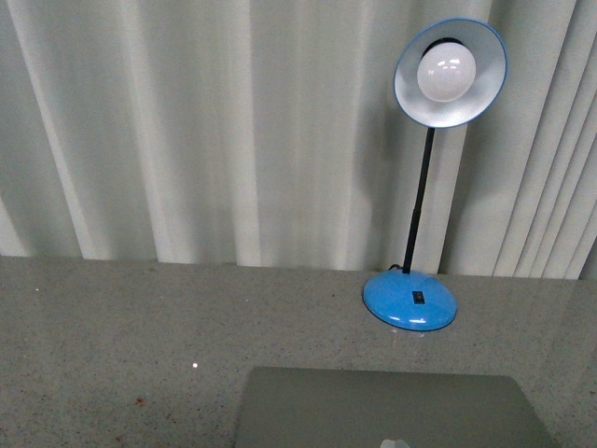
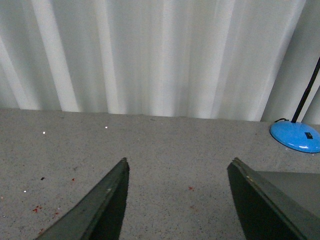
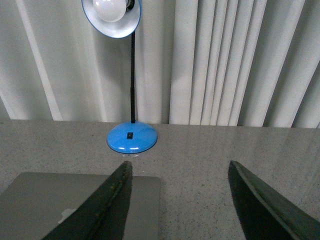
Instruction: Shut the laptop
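Observation:
The laptop (image 1: 392,411) lies on the grey speckled table at the bottom of the front view; only its plain grey lid shows, lying flat, with no keys or screen in sight. Neither gripper shows in the front view. My left gripper (image 2: 177,165) is open and empty above bare table, with a piece of the laptop lid (image 2: 295,187) beside one finger. My right gripper (image 3: 179,167) is open and empty, one finger over the lid's corner (image 3: 45,200), the other over the table.
A blue desk lamp (image 1: 411,299) with a white bulb stands behind the laptop, also in the right wrist view (image 3: 132,137). Pale curtains (image 1: 233,131) hang along the table's far edge. Small red specks dot the table (image 2: 37,209).

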